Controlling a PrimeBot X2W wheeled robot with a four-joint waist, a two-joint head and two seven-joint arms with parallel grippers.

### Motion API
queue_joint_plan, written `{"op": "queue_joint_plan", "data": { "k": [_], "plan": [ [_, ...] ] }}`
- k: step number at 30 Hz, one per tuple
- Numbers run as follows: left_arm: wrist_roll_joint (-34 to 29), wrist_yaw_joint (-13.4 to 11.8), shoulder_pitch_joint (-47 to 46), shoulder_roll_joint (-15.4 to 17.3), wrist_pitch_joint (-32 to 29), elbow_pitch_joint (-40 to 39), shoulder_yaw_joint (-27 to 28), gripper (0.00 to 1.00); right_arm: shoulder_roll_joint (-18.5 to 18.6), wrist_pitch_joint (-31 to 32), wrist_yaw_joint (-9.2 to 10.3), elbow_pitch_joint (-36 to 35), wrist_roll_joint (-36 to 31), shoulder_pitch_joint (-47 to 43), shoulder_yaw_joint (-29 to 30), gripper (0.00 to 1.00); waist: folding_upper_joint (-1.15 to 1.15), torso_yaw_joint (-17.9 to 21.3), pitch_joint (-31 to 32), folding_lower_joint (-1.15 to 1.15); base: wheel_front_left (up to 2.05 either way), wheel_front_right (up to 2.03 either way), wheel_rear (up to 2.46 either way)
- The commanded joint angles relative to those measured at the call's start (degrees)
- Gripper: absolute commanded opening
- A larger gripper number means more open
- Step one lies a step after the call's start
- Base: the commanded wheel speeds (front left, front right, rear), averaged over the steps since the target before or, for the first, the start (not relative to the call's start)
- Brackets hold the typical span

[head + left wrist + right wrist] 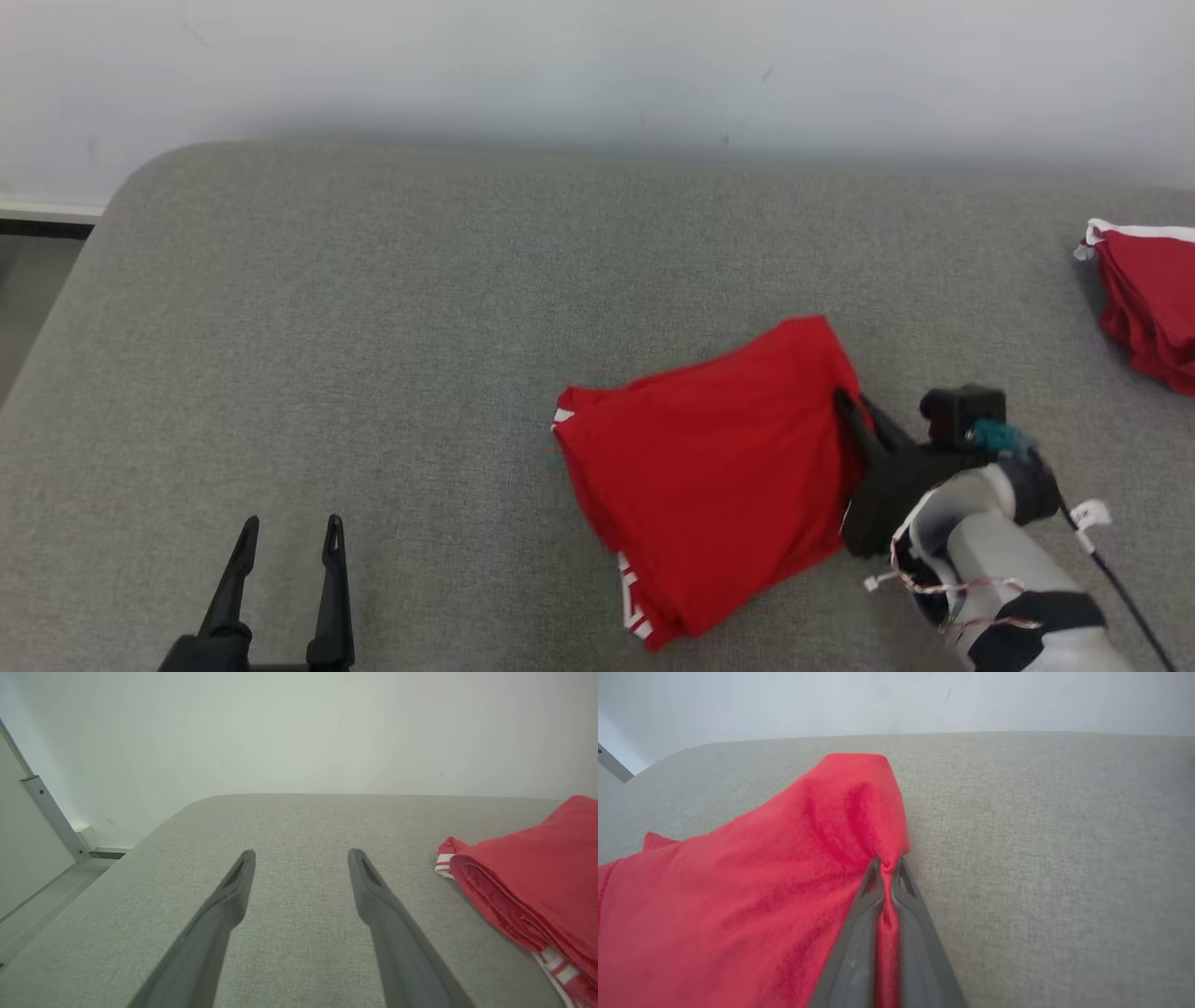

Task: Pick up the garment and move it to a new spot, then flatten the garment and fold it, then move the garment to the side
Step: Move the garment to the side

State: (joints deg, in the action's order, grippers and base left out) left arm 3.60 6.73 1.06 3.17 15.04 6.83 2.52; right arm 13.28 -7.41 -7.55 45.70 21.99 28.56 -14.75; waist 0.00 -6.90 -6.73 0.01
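The garment (709,467) is red with white trim and lies folded on the grey padded surface (420,327), right of centre. My right gripper (851,403) has closed on the fold's right edge. In the right wrist view the fingers (859,914) pinch a ridge of red cloth (784,868) between them, the fabric bunched at the tips of my right gripper (887,862). My left gripper (289,537) stands open at the lower left, well apart from the garment. In the left wrist view my left gripper (301,858) has bare surface between its fingers, and the garment (528,872) lies to the right.
A second pile of red cloth with white trim (1148,299) lies at the right edge of the surface. A pale wall (597,65) runs behind. The surface's rounded far-left corner (140,177) drops to the floor.
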Motion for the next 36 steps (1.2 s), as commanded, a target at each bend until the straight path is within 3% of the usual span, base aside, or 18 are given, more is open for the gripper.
{"op": "queue_joint_plan", "data": {
  "k": [1, 4, 14, 26, 36],
  "plan": [
    [0.7, 0.0, -1.2, -0.2, 0.2, -0.3, -0.2, 1.00, 2.1, 0.7, 0.17, -1.1, -0.4, 2.6, -1.1, 0.00, 0.00, 0.9, -3.0, -0.01, 0.00, 0.00, 0.00],
    [0.8, 0.1, -1.9, -0.2, 0.2, -0.4, -0.3, 1.00, 4.4, 1.4, 0.17, -2.5, -0.7, 5.3, -2.4, 0.00, 0.00, 1.4, -4.5, -0.01, 0.00, 0.00, 0.00],
    [1.1, 0.2, -5.4, -0.2, 0.2, -2.4, -0.2, 1.00, 18.7, 7.4, 0.17, -11.2, 1.4, 14.4, -4.4, 0.00, 0.00, 6.5, -12.9, -0.01, 0.00, 0.00, 0.00],
    [-0.5, 0.7, -10.3, 1.4, 0.2, -6.6, -0.9, 1.00, 32.2, 13.9, 0.17, -18.5, 2.9, 19.0, 2.9, 0.00, 0.00, 11.7, -21.9, -0.01, 0.00, 0.00, 0.00],
    [-1.3, 0.7, -12.5, 1.9, 0.2, -12.6, -2.7, 1.00, 45.4, 20.3, 0.17, -20.1, 3.2, 19.5, 8.5, 0.00, 0.00, 11.7, -27.8, -0.01, 0.00, 0.00, 0.00]
  ]
}}
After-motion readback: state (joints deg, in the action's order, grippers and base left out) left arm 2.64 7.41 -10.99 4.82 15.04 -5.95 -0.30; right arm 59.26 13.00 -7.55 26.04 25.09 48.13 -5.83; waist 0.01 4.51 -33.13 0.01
